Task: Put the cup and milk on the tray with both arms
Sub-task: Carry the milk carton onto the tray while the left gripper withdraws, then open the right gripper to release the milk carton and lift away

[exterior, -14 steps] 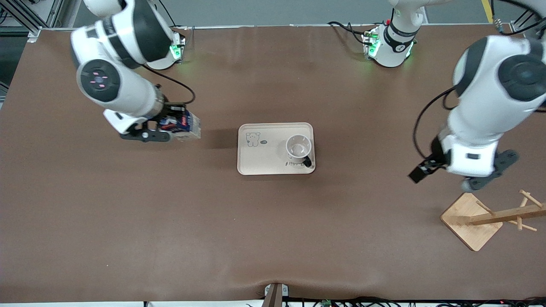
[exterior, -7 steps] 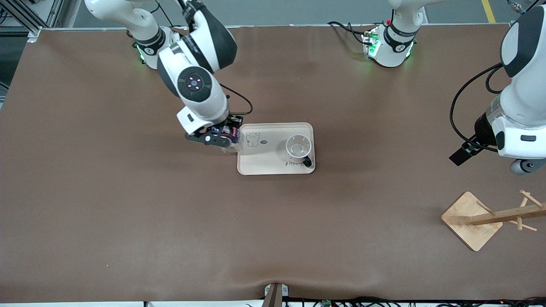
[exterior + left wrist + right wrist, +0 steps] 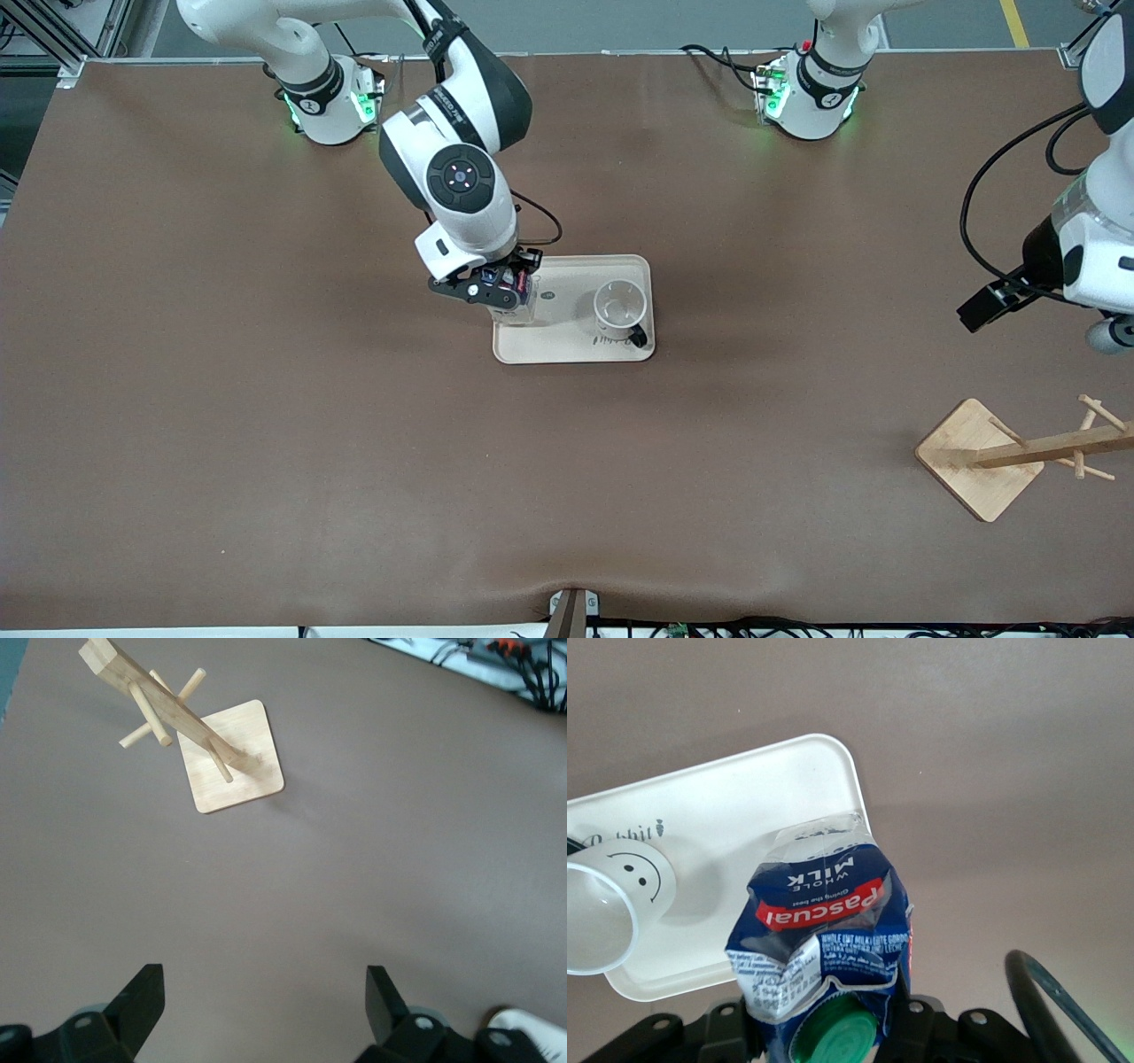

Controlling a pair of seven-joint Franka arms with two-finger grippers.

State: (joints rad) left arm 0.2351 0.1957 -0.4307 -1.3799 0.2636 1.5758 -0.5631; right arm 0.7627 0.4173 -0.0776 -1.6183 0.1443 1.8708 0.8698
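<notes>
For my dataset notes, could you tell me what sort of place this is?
Most likely a robotics lab bench: two arms bolted along a brown-covered table, cables at its edges, and staged props such as the tray and a wooden stand.

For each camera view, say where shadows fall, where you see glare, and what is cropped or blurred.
Front view: soft shadow on the table beside the tray; pale sheen on the tablecloth near the bases; the left arm is cropped at the edge. Left wrist view: the wooden stand casts a faint shadow; the left hand is cropped. Right wrist view: the milk carton looms large, with the cup cropped.
</notes>
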